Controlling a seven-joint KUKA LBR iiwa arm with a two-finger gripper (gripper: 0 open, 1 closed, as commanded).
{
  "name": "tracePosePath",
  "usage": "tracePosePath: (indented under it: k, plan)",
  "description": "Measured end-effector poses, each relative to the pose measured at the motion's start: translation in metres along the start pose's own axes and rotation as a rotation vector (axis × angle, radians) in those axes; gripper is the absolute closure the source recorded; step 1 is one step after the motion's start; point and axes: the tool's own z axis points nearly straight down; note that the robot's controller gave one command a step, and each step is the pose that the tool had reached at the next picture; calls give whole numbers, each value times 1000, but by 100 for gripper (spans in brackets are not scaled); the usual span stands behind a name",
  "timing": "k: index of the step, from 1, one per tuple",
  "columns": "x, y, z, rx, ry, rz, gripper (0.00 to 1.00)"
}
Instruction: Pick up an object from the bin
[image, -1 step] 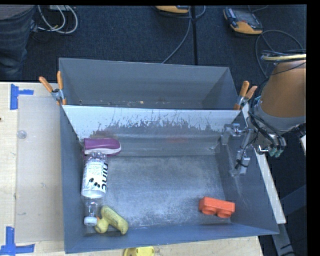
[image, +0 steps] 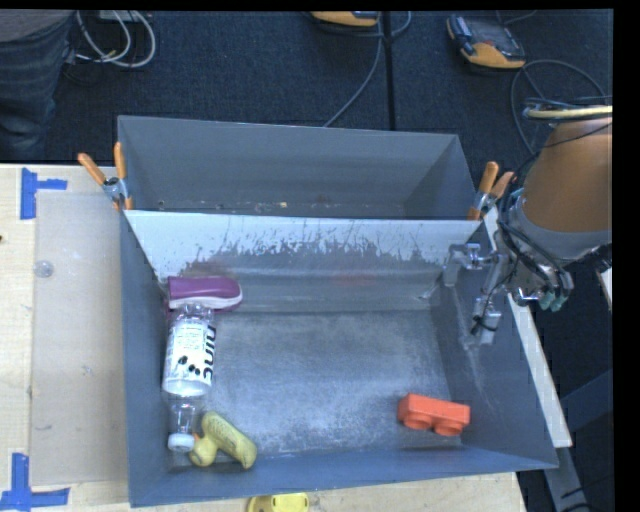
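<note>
My gripper (image: 485, 322) hangs by the bin's right wall, above the floor, with nothing seen in it. The nearest loose thing is an orange block (image: 433, 413) with two rounded lobes, lying flat in the front right of the bin, below and left of the gripper and apart from it. Across the bin on the left lies a clear plastic bottle (image: 190, 365) with a white label and black print, its neck pointing to the front. A purple and pink flat thing (image: 204, 291) rests at the bottle's far end. A yellow curved piece (image: 226, 441) lies in the front left corner.
The arm with its orange cover and cables stands outside the bin's right rim. The bin's walls slope steeply inward. The loose things keep to the left side and the front right, with bare grey floor between them.
</note>
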Motion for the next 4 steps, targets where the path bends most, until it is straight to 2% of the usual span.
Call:
tracePosePath:
  k: [1, 2, 3, 4]
  plan:
    - [40, -8, 31, -1, 1, -93, 0]
    - [56, -13, 61, -2, 3, -33, 0]
    - [63, -6, 90, -1, 3, 127, 0]
    - [74, -15, 126, -4, 3, -92, 0]
